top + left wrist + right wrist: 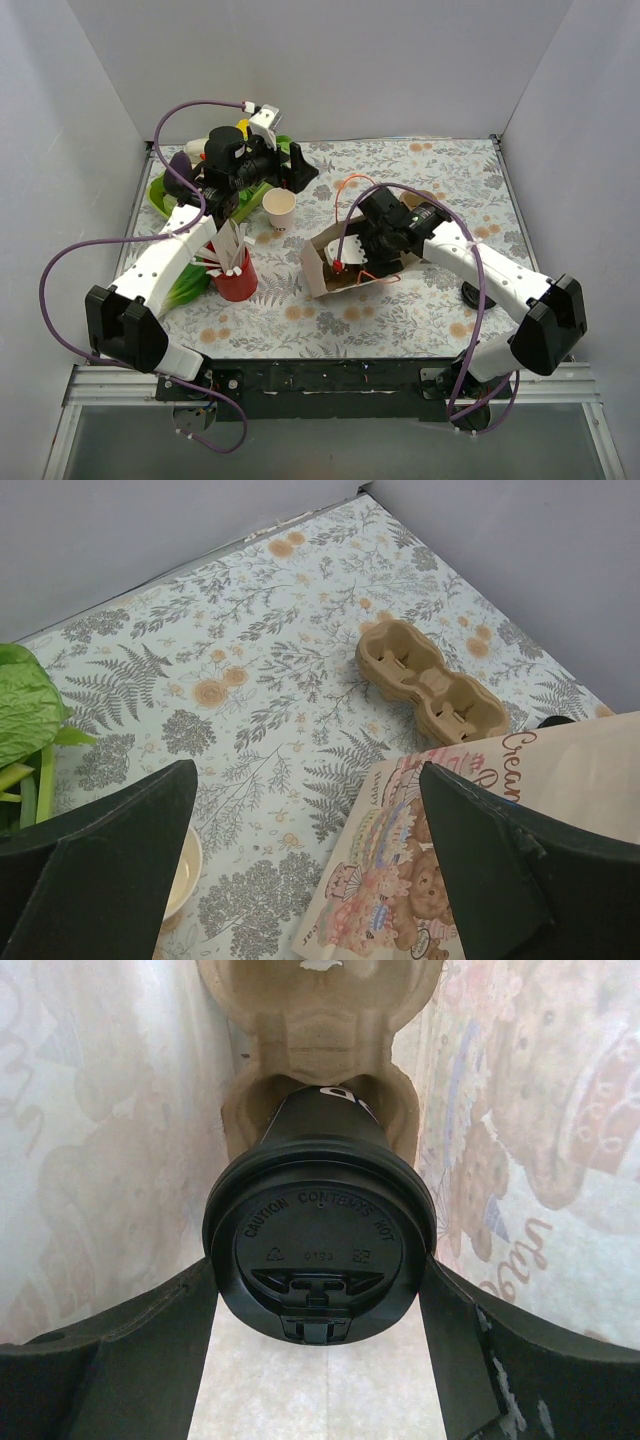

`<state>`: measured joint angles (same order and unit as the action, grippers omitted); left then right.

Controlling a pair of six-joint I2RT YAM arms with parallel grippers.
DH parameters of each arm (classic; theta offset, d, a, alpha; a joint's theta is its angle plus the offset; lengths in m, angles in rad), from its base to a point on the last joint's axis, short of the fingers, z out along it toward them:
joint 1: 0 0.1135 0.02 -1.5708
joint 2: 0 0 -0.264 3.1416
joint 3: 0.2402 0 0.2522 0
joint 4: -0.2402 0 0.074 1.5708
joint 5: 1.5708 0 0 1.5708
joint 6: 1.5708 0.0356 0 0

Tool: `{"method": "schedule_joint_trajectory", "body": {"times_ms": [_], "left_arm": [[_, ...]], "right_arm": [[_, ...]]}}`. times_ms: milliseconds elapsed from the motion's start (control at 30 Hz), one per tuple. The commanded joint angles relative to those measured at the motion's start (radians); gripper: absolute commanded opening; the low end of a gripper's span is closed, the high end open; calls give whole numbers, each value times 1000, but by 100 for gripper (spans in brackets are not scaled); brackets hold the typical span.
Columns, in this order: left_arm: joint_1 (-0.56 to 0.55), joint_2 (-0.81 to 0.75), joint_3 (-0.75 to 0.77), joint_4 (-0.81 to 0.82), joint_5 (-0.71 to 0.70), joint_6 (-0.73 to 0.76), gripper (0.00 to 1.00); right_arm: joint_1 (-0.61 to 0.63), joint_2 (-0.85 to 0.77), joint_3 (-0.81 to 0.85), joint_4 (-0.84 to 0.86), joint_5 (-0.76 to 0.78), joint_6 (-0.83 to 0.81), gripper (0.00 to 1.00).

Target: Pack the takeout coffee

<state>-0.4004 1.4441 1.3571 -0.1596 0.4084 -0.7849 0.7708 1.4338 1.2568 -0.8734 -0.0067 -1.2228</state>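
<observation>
R gripper clasps the takeout coffee, one finger pressed to each side at the black lid's rim. Cup's base sits in a hole of a cardboard carrier inside the paper bag, bag walls close on both sides. L gripper is spread wide w/ nothing between its fingers, up at back-left over the floral table. Near it: lidless white cup, green leaves, a second carrier lying bare on the table.
</observation>
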Motion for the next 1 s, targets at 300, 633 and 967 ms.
{"method": "schedule_joint_trajectory", "body": {"times_ms": [300, 633, 967], "left_arm": [[26, 4, 37, 8, 49, -30, 95], [32, 10, 40, -4, 50, -39, 95], [35, 18, 39, -3, 50, -39, 95]], "right_arm": [[-34, 74, 219, -196, -108, -165, 1], [-41, 140, 260, -174, -66, -122, 1], [-41, 185, 231, -157, -35, -167, 1]]}}
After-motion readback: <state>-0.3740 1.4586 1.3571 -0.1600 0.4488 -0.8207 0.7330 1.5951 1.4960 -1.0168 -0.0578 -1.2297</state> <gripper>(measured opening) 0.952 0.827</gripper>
